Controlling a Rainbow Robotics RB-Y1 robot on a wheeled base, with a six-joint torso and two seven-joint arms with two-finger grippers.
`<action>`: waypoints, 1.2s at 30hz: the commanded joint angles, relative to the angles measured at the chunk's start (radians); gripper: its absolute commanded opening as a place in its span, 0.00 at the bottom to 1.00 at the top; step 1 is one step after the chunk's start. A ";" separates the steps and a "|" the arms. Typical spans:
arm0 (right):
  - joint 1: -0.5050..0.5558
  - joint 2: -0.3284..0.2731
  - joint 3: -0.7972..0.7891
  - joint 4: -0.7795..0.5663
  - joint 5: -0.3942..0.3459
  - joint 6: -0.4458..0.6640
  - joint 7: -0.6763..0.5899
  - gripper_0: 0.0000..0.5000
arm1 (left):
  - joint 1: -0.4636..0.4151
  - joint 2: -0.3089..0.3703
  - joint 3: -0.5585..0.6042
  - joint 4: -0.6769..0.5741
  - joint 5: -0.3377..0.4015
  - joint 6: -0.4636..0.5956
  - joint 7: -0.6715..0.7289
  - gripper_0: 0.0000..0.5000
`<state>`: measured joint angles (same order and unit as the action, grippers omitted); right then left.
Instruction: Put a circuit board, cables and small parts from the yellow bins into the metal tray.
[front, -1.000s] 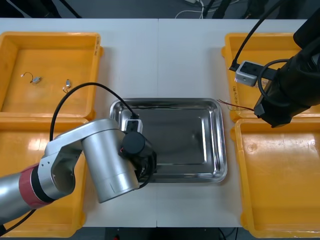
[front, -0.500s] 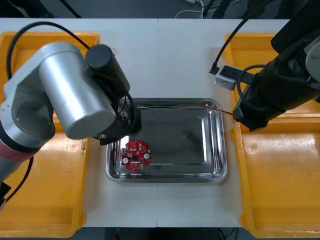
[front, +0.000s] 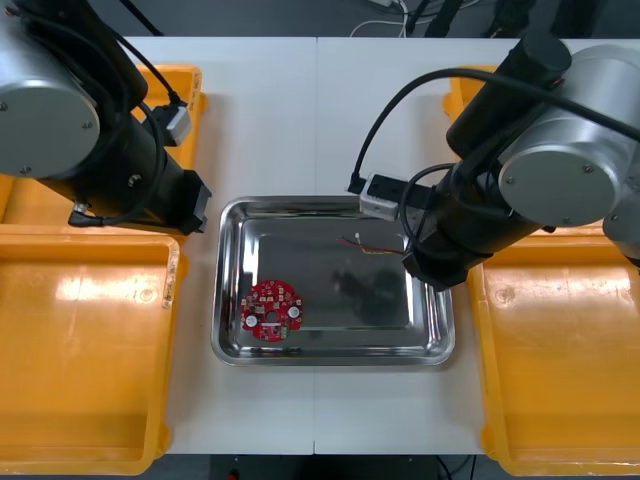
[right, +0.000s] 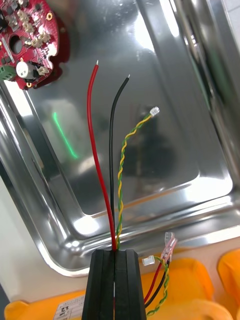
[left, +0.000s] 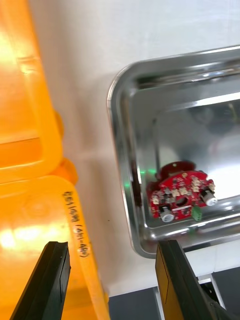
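Right wrist view: right fingers (right: 102, 285) clamp cables (right: 111, 165) over tray (right: 200, 125); left wrist view: left fingers (left: 55, 270) gape near labelled bin (left: 30, 225).

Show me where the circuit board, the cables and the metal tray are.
circuit board (front: 270, 311), front view, centre of the red disc.
cables (right: 110, 165), right wrist view, middle of the black wire.
metal tray (front: 330, 300), front view, bare floor.
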<state>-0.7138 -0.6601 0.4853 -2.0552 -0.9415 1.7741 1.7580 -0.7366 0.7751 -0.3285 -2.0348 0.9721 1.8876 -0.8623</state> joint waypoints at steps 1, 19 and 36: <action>-0.039 0.004 0.096 -0.007 0.047 -0.048 0.043 0.00 | -0.084 0.050 0.032 0.082 0.011 -0.004 -0.095 1.00; -0.036 -0.087 0.352 -0.007 0.159 -0.219 0.049 0.00 | -0.161 0.050 0.151 0.487 -0.062 -0.094 -0.558 1.00; -0.007 -0.075 0.412 0.064 0.190 -0.312 0.069 0.00 | -0.221 0.050 0.209 0.739 -0.145 -0.173 -0.992 1.00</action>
<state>-0.7142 -0.7210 0.8754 -1.9867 -0.7551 1.4739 1.7974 -0.8932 0.7904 -0.1507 -1.3123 0.8426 1.7364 -1.8201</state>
